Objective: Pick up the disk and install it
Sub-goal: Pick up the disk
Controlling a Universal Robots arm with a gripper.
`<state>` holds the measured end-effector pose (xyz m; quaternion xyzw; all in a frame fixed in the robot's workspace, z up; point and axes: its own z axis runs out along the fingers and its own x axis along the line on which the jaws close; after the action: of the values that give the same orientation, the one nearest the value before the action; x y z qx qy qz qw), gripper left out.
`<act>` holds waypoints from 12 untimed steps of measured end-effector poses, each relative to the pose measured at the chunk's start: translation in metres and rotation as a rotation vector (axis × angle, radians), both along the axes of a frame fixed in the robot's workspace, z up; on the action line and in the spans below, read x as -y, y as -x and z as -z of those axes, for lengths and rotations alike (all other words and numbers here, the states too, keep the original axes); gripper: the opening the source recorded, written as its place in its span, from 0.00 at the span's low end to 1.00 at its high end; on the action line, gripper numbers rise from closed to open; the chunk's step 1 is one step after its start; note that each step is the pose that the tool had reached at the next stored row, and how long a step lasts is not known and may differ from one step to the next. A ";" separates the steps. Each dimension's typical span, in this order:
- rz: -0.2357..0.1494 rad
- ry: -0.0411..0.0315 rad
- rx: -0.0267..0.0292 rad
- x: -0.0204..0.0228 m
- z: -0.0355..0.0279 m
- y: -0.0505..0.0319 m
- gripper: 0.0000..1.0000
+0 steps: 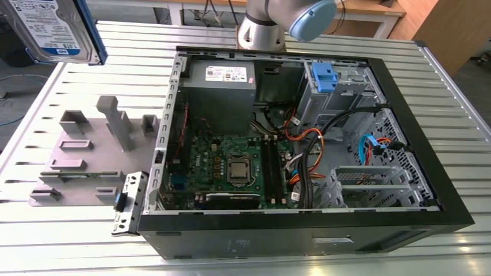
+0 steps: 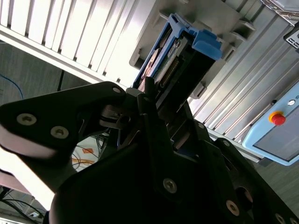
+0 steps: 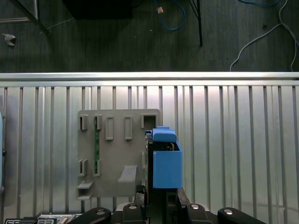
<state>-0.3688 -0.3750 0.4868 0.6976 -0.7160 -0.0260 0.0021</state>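
The claw [image 2: 152, 100] is clamped on the hard drive [image 2: 171, 69] — rigid, weighty, likely shock-sensitive — best held across its flat faces.

I get bright, even overhead light in the exterior view: the ribbed worktop [image 1: 452, 115] reads pale, and the computer case [image 1: 307, 244] is shadowed inside. In the second wrist view the end effector [image 2: 161, 100] is near-black, with a blown-out white patch beside it. In the first wrist view glare streaks the slats, and the floor [image 3: 117, 42] is dim
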 end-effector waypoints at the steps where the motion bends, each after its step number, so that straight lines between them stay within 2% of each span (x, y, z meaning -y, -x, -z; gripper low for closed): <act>1: 0.000 0.0000 0.0000 0.0000 0.0000 -0.0002 0.35; 12: 0.000 0.0000 -0.0001 0.0000 0.0000 -0.0027 0.35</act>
<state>-0.3661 -0.3750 0.4868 0.6976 -0.7161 -0.0260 0.0021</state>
